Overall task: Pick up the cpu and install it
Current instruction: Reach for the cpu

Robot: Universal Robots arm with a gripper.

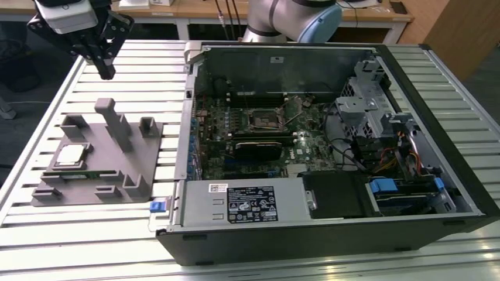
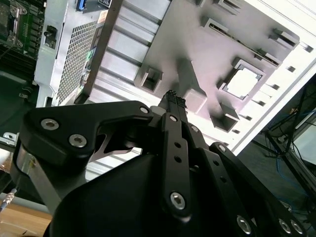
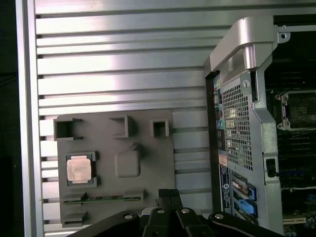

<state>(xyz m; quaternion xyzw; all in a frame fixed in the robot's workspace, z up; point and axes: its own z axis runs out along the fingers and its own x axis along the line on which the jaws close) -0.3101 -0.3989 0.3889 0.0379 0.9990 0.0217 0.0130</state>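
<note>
Pincer (image 1: 105,71) pressed shut, empty, well apart from flat, square, silver-topped cpu (image 1: 69,155)

One cpu (image 1: 70,155) is sitting in one grey tray (image 1: 98,159). One green memory stick (image 3: 101,199) is lying in that same tray. One open computer case (image 1: 328,240) is resting on one slatted worktop (image 1: 78,246), and one gripper (image 1: 105,73) is hanging above.

The tool (image 1: 105,71) hangs pointing straight down, its fingers (image 3: 165,196) pressed together.
</note>
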